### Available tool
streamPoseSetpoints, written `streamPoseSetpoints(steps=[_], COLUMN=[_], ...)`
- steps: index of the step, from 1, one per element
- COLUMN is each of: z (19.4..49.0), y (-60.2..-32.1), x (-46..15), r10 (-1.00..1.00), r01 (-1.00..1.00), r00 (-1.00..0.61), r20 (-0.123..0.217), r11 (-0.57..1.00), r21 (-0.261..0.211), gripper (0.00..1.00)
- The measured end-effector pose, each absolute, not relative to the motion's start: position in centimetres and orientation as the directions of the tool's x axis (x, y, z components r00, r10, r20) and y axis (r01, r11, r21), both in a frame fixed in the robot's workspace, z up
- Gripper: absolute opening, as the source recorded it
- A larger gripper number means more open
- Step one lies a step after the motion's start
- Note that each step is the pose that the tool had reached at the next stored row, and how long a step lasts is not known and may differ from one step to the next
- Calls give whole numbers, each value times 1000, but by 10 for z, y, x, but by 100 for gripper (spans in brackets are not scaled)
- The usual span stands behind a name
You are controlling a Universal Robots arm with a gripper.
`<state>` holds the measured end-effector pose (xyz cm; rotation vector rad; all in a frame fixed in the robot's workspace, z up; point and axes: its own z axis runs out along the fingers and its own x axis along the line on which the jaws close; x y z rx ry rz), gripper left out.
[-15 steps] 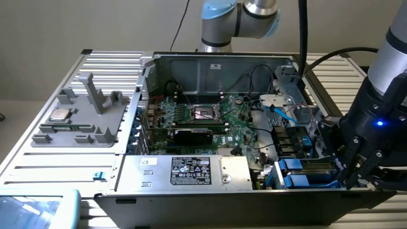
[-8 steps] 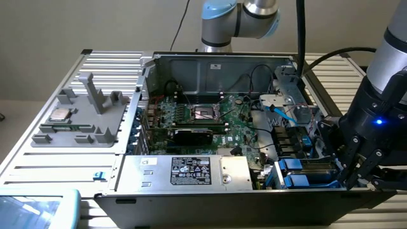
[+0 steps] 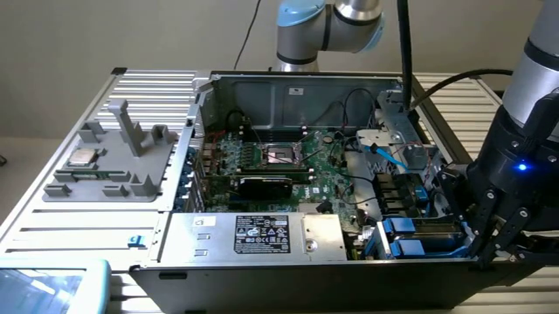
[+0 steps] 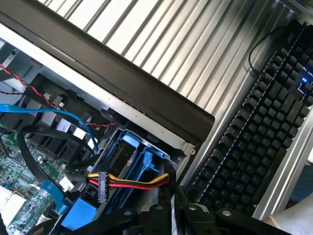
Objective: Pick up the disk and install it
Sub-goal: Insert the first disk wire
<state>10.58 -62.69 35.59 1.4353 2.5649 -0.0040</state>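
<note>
Gripper (image 3: 489, 252) hung over the near corner of the open computer case (image 3: 297, 85) at the exterior view's right, a blue light lit on its body. Fingers were drawn together with most likely something between them (image 4: 173, 210).

The disk (image 3: 409, 247) sat in the drive bay just beside the fingertips, blue bracket ends facing up. In the wrist view its grey body showed between the blue rails (image 4: 131, 147). Could not tell whether the fingers touched it.

A yellow, red and black power cable (image 4: 129, 180) with a black plug crossed over the bay. A blue data cable (image 4: 58, 115) looped above the motherboard (image 3: 288, 163).

Writing: the silver power supply (image 3: 196, 239) carried a black-and-white sticker along the near wall, print too small to read. A logo on the keyboard (image 4: 254, 122) was not legible either; one blue lamp glowed on it.

Containers: the case held motherboard, a black card (image 3: 266, 186) and the drive bay. A grey fixture tray (image 3: 109, 163) at the exterior view's left held a small square silver chip (image 3: 83, 157).

Edges: the bay was tight against the case's dark wall (image 4: 122, 73). Beyond the wall lay bare slatted table (image 4: 195, 44), then the keyboard.
</note>
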Motion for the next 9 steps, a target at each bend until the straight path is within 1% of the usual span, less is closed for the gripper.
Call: streamPoseSetpoints(steps=[6, 9], z=[356, 356], y=[-624, -621], x=[106, 106], r10=[843, 841], r01=[844, 845], r00=[-507, -506], r20=[-182, -191], r11=[528, 528], r21=[92, 87], gripper=[16, 16])
